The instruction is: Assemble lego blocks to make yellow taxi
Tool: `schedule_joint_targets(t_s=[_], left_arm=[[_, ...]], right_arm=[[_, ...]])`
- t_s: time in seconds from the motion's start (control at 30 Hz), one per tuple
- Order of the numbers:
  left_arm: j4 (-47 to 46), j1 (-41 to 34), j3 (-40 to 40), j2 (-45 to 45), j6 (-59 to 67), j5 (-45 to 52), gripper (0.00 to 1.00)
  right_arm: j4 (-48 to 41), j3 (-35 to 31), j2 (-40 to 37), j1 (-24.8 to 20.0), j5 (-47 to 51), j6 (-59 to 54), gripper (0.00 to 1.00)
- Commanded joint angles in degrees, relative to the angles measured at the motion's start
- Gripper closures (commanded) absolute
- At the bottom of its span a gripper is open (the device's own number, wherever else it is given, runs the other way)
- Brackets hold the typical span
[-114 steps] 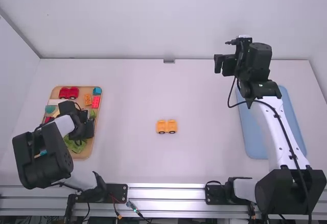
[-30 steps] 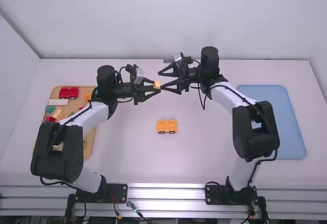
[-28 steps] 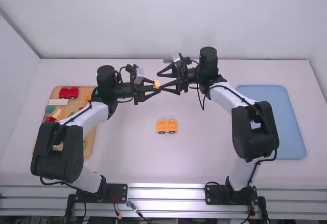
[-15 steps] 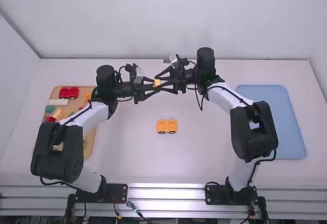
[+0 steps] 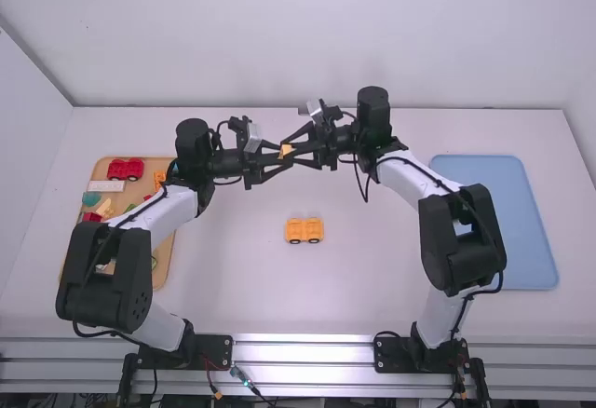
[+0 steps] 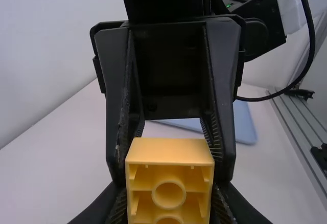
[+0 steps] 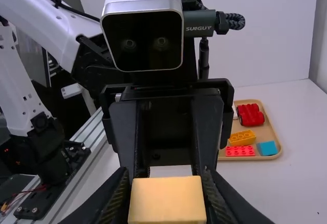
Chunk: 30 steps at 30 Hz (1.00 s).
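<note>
At the far left of the table, a wooden tray (image 5: 163, 261) with rounded corners is noted. On it are found a glossy red wheeled base (image 5: 126, 169), a flat white brick (image 5: 106, 186), a rounded teal piece (image 5: 91, 198), an orange studded brick (image 7: 242, 137) and, beside that, a red studded brick (image 7: 240, 151); the last two are of moulded plastic, with round studs in rows.

Over the table's middle, the left gripper (image 5: 289, 153) is found clamped on an orange-yellow block (image 5: 286, 151), its black ribbed fingers pressed to opposite sides. The block is of smooth plastic with squared edges; its open face is seen to be hollow, ribbed inside and fitted with round tubes.

Nearer the arm bases, an orange-yellow wheeled base (image 5: 304, 230) is set down on the smooth white table, dark round wheels along its side.

From the right, the same block is gripped by the right gripper (image 5: 287, 154), whose fingers are placed against its sides.

At the far right, a matt blue tray (image 5: 503, 231) with rounded corners is recorded.
</note>
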Motion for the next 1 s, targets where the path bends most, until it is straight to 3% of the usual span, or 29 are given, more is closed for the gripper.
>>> schedule_joint_targets(t_s=[0.0,0.27,0.4,0.5,0.53,0.57,0.7,0.83,0.97], left_arm=[[0.26,-0.44,-0.48,0.0,0.17,0.17,0.82],[0.28,-0.42,-0.48,0.0,0.17,0.17,0.77],[0.26,-0.44,-0.48,0.0,0.17,0.17,0.66],[0.28,-0.42,-0.48,0.0,0.17,0.17,0.21],[0.28,-0.42,-0.48,0.0,0.17,0.17,0.21],[0.26,-0.42,-0.48,0.0,0.17,0.22,0.01],[-0.79,-0.42,-0.48,0.0,0.15,0.2,0.01],[-4.42,0.2,-0.48,0.0,0.2,-1.01,0.01],[-10.05,0.79,-0.48,-0.02,1.57,-7.58,0.01]], right_arm=[[0.09,1.51,-0.02,0.61,-1.42,-0.04,0.65],[0.11,1.51,-0.02,0.59,-1.49,0.13,0.74],[0.13,1.51,-0.02,0.59,-1.46,0.13,0.75],[0.13,1.51,-0.02,0.59,-1.42,0.07,0.75],[0.13,1.51,-0.02,0.59,-1.42,0.07,0.75],[0.13,1.51,-0.02,0.59,-1.01,0.15,0.75],[0.11,1.51,-0.02,0.37,2.29,0.7,0.77],[-0.59,1.51,-0.04,-1.05,12.48,5.35,0.85],[-4.83,1.51,-0.96,-2.45,20.35,5.03,0.86]])
